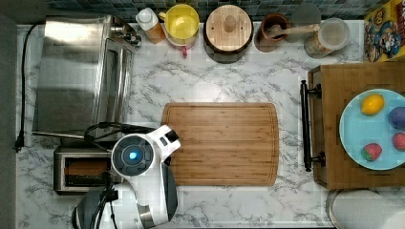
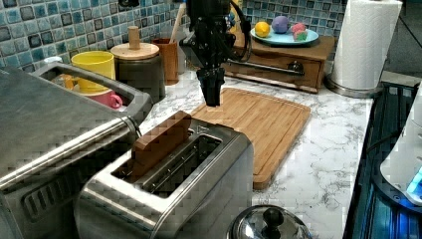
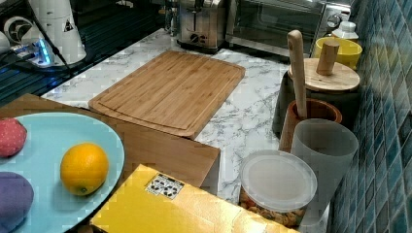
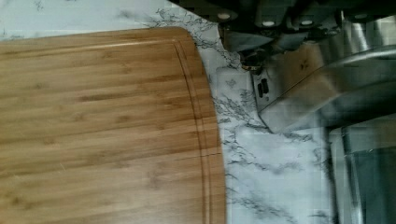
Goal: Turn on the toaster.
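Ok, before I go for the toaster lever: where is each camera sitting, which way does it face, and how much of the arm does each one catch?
Top view: overhead, straight down on the counter; arm covers part of the toaster.
Left view: low beside the toaster, facing along the counter to the fruit plate; gripper hangs over the cutting board.
Right view: from the fruit plate end, looking back at the toaster.
Wrist view: on the arm, facing down at the cutting board.
All four share the cutting board.

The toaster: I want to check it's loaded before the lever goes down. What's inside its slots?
A brown slice stands in one slot of the toaster, sticking up above the top. The other slot looks empty, though its bottom is hidden.
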Robot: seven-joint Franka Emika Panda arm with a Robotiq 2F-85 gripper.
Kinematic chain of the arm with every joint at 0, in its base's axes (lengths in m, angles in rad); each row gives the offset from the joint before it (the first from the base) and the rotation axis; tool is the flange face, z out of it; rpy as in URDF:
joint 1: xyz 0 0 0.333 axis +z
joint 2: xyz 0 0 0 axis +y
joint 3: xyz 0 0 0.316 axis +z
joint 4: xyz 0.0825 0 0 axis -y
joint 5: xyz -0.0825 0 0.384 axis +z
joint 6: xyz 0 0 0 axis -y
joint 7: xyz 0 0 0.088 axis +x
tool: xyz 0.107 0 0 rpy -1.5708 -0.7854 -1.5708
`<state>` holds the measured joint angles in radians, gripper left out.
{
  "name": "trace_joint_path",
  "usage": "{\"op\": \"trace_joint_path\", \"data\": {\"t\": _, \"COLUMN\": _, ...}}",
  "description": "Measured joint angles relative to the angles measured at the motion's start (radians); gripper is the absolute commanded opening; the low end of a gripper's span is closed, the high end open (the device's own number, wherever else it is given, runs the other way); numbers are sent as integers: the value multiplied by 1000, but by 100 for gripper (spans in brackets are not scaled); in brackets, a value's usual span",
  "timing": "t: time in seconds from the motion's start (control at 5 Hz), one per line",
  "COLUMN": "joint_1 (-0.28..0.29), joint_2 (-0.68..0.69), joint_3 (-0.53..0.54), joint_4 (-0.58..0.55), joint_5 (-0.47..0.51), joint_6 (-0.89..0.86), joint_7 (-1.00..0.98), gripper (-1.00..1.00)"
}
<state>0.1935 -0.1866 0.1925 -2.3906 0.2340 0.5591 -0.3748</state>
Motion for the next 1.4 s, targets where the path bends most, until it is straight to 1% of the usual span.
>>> {"op": "trace_joint_path", "data": {"t": 0.4, "joint_1": 31, "joint_2": -96, "joint_3": 9, "joint_4": -10, "joint_5": 12, "joint_6": 13, "joint_7": -40, "gripper": -100}}
{"op": "trace_joint_path", "data": {"t": 0.6, "joint_1": 35, "joint_2": -113, "joint_3": 27, "joint_4": -12, "joint_5": 15, "joint_6": 14, "joint_7": -48, "gripper": -100}}
{"op": "trace_joint_path", "data": {"t": 0.8, "joint_1": 56, "joint_2": -109, "joint_3": 34, "joint_4": -12, "joint_5": 17, "joint_6": -20, "joint_7": -49, "gripper": -100}}
{"op": "trace_joint_path", "data": {"t": 1.0, "joint_1": 68, "joint_2": -105, "joint_3": 55, "joint_4": -27, "joint_5": 15, "joint_6": -10, "joint_7": -49, "gripper": -100}}
{"op": "trace_joint_path", "data": {"t": 1.2, "joint_1": 69, "joint_2": -105, "joint_3": 87, "joint_4": -53, "joint_5": 17, "joint_6": -1, "joint_7": -48, "gripper": -100}}
{"op": "trace_joint_path", "data": {"t": 1.4, "joint_1": 63, "joint_2": -89, "joint_3": 121, "joint_4": -63, "joint_5": -3, "joint_6": -2, "joint_7": -20, "gripper": -100}}
